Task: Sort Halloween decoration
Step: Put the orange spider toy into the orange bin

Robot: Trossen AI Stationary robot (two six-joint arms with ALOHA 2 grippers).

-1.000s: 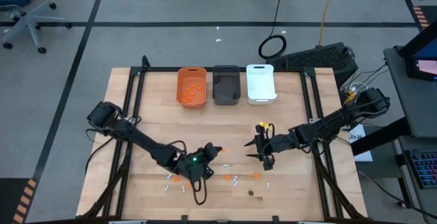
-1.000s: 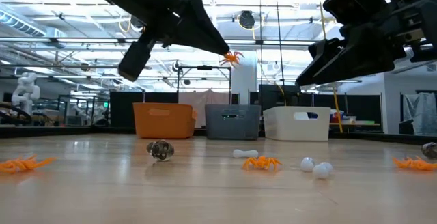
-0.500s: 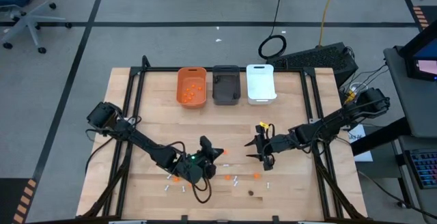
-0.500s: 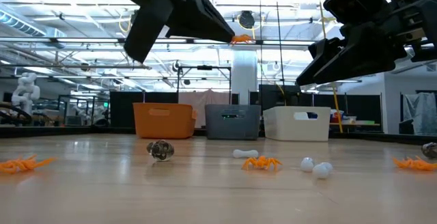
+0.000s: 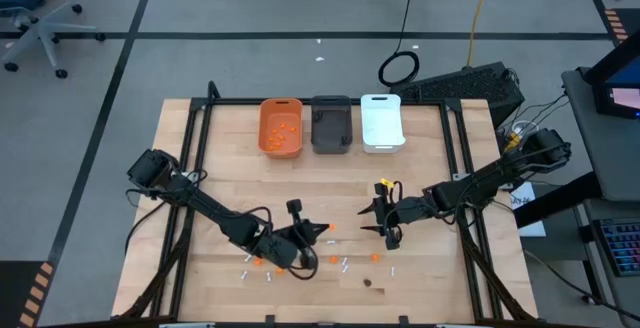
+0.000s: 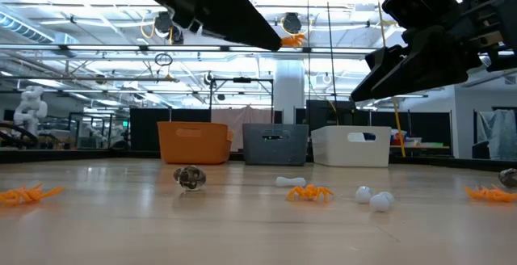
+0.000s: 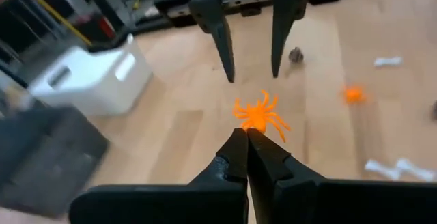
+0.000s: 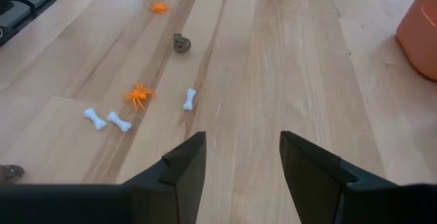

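Spider [image 7: 259, 117] turned in the air above the table.

- The left pincer [image 5: 322, 229] sits over the tabletop [image 5: 230, 178], an orange piece [image 5: 331, 228] at its tip.
- The right pincer [image 5: 372, 218] hovers mid-tabletop.
- An orange bin [image 5: 281, 126], a dark grey bin [image 5: 331, 125] and a white bin [image 5: 381, 122] line the far edge.

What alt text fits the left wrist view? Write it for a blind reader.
The left gripper, shut, holds an orange spider at its tips above the wooden table. Beyond it hang the right gripper's open fingers, with a white bin to one side and small white bones scattered on the table.
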